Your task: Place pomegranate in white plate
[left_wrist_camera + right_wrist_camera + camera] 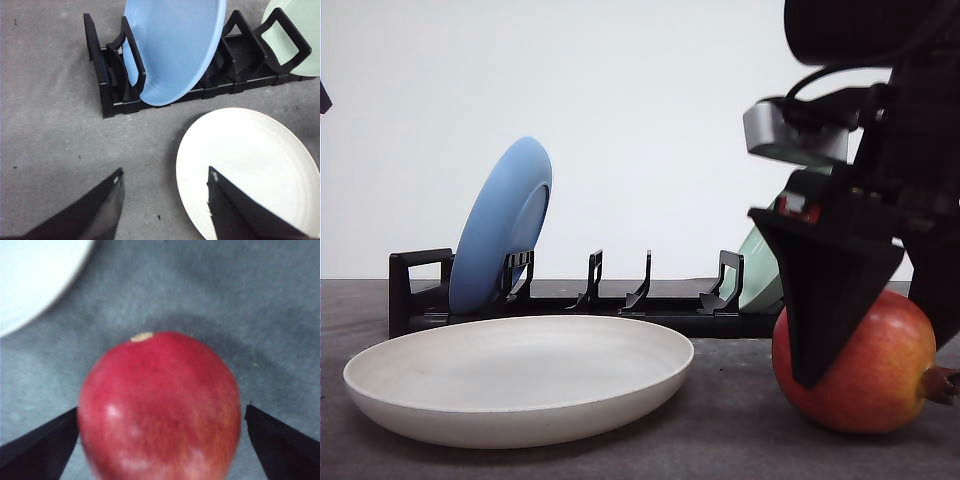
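The pomegranate rests on the grey table at the right, red with orange patches, its brown crown pointing right. My right gripper stands open around it, one black finger in front of the fruit and the other at its far side. In the right wrist view the pomegranate sits between the fingers, with a small gap on one side. The white plate lies flat on the table to the left of the fruit, nothing in it. My left gripper hangs open above the white plate's edge, holding nothing.
A black dish rack stands behind the white plate. A blue plate leans upright in its left slot, and a pale green plate stands at its right end, partly behind my right arm. A white wall closes the back.
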